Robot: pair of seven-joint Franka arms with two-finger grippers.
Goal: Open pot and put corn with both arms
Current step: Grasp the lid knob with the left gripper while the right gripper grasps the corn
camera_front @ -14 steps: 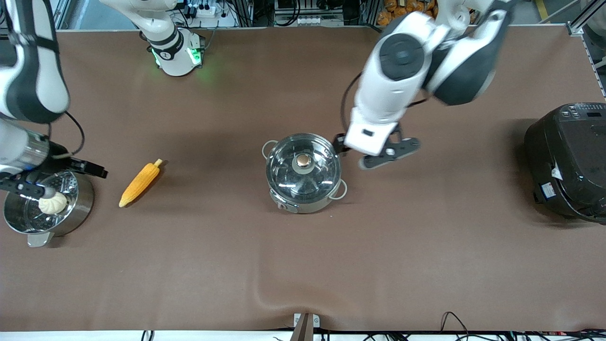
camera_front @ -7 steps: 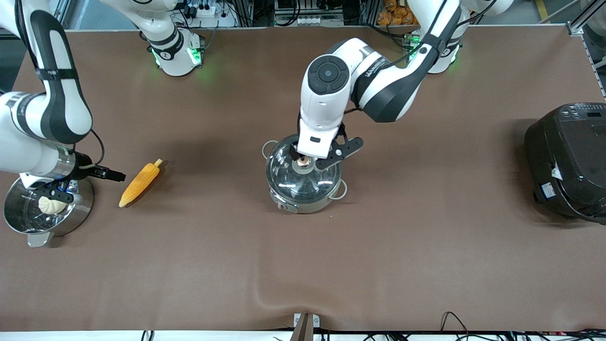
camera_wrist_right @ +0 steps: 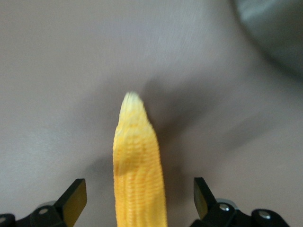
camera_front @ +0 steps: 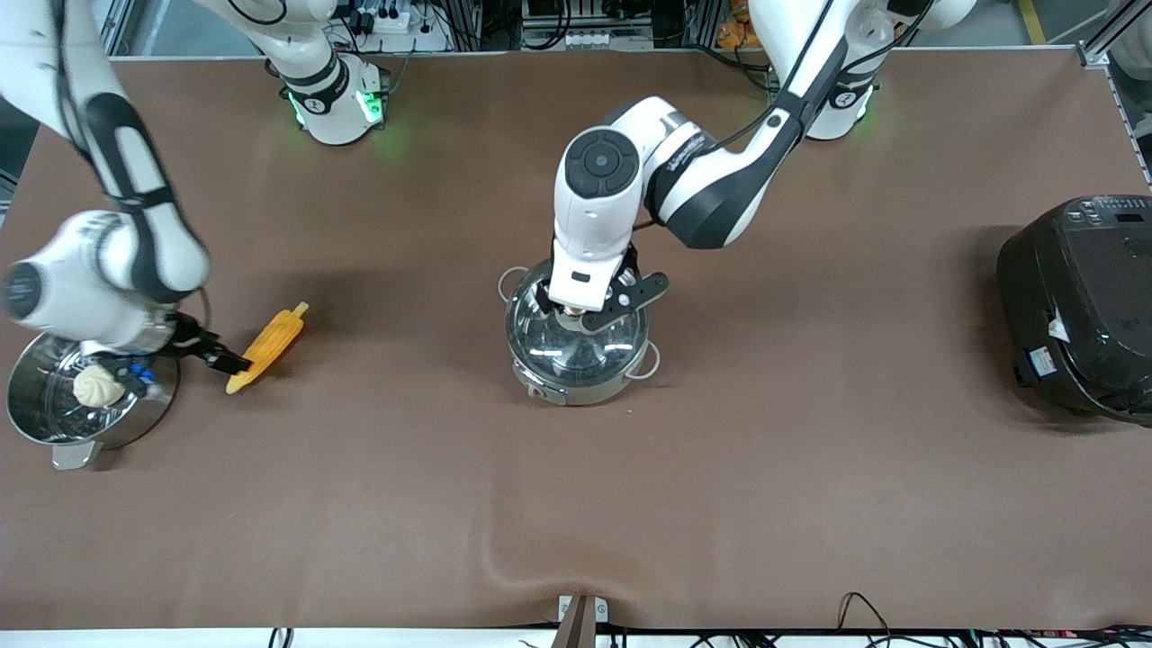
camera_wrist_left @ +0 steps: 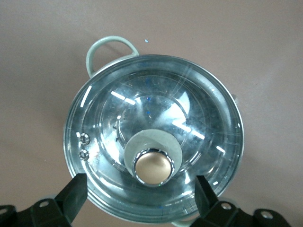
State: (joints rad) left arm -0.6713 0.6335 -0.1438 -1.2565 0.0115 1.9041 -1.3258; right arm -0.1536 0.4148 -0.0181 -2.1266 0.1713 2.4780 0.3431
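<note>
The steel pot (camera_front: 576, 360) stands mid-table with its glass lid on. In the left wrist view the whole lid (camera_wrist_left: 156, 118) shows. My left gripper (camera_front: 580, 313) hangs well above the lid, open, with its fingers still higher than the lid's knob (camera_wrist_left: 152, 166) and not touching it. The corn (camera_front: 270, 342) lies on the table toward the right arm's end. My right gripper (camera_front: 214, 356) is low over the corn's pointed end, open and empty. In the right wrist view the corn (camera_wrist_right: 138, 161) lies between the spread fingers (camera_wrist_right: 73, 198).
A steel steamer pot (camera_front: 54, 432) holding a white bun (camera_front: 97, 387) stands beside the corn at the right arm's end. A large black rice cooker (camera_front: 1080, 306) stands at the left arm's end.
My left gripper swung from beside the pot to over the lid and came down toward the knob. My right gripper moved from over the steamer pot to over the corn.
</note>
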